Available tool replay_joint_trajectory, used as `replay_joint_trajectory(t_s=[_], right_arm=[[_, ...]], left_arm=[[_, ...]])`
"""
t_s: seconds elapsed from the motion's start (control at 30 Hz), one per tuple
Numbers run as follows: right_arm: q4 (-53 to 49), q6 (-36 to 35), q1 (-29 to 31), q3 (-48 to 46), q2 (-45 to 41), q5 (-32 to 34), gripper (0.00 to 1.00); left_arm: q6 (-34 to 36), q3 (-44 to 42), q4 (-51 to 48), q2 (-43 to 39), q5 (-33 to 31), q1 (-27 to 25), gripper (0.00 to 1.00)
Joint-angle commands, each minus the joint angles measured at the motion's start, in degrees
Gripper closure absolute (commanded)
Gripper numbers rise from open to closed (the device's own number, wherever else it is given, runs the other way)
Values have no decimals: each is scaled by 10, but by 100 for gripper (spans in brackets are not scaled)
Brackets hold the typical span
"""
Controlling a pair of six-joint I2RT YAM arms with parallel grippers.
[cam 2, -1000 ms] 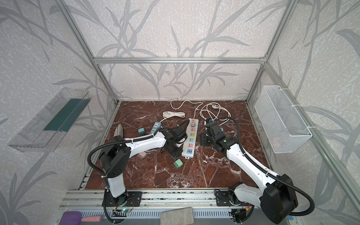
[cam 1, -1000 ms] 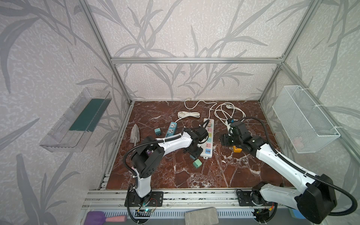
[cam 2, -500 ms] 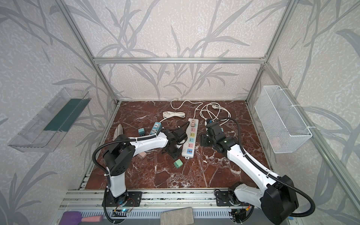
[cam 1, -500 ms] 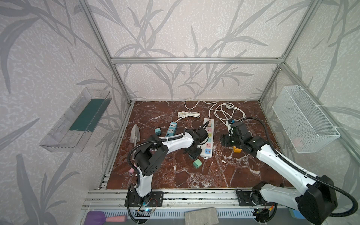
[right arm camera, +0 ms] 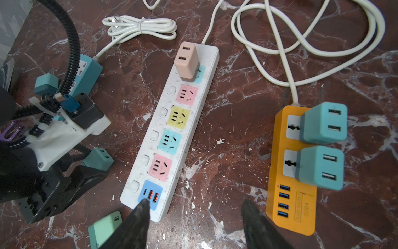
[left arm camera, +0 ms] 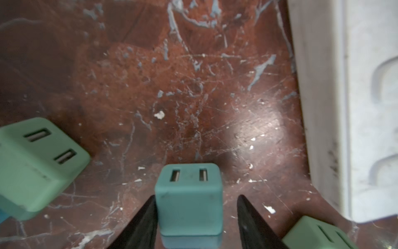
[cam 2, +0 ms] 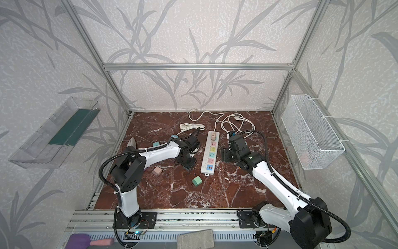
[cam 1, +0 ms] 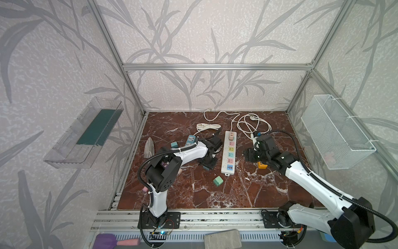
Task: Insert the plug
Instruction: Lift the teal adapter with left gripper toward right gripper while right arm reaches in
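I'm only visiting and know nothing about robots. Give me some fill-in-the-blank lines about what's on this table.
The orange power strip carries ___ teal plugs.
Just ___ pink plug stands in the white power strip.
The right gripper holds ___.
The left gripper straddles a loose teal plug beside the ___ power strip.
Missing words: two; one; nothing; white.

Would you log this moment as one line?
left pincer: open around teal plug | right pincer: open, empty | strip: pink plug in

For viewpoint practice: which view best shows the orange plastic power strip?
Right wrist view: the orange plastic power strip appears close, nearly whole. In a top view only a corner shows; the left wrist view, nothing.
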Motion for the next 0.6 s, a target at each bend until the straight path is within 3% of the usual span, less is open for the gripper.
replay_joint_trajectory(t_s=[0.0,0.57], right_arm=[[-14,-7,-2,1,-15,9,32],[-14,5,-2,-10,-35,2,32]], left_arm=[[-7,-2,-24,-30,6,-3,38],[13,5,-33,11,-3,-3,51]])
